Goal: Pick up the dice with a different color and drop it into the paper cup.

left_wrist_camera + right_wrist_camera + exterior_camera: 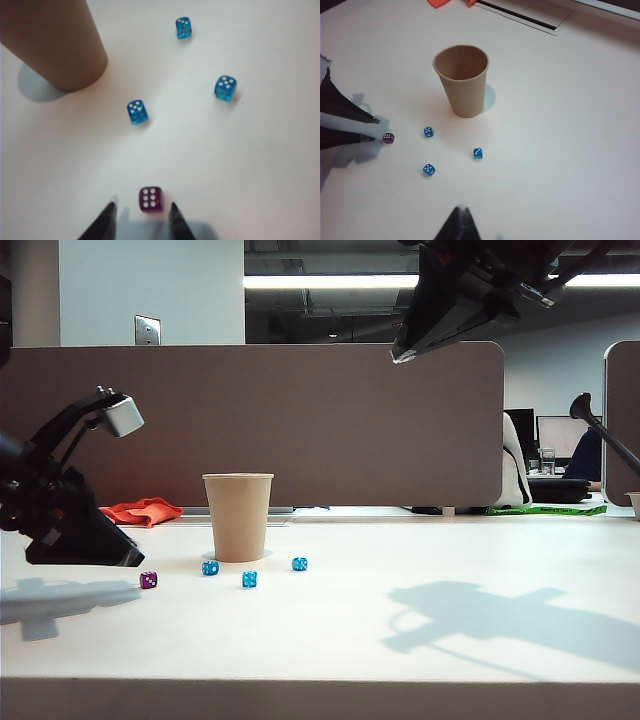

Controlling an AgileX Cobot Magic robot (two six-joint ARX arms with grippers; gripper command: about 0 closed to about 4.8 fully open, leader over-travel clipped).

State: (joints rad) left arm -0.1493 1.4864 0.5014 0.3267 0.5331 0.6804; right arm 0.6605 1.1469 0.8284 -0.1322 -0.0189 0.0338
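Note:
The dice with a different color, a tiny purple die [150, 199], lies on the white table left of the paper cup [238, 517]. My left gripper [142, 206] is open and low over the table. Its two dark fingertips [111, 209] stand either side of the purple die [148, 580], which sits just ahead of them, untouched. In the right wrist view the left gripper [372, 129] points at the purple die [388, 138]. The tan cup [462, 80] stands upright and empty. My right gripper [461, 210] hangs high above the table, shut with nothing in it, and appears at the top of the exterior view [397, 357].
Three blue dice [210, 567] [249, 579] [299, 563] lie in front of the cup. An orange cloth [142, 510] lies at the back left by a brown partition [300, 420]. The table's front edge [320, 680] runs across the near side.

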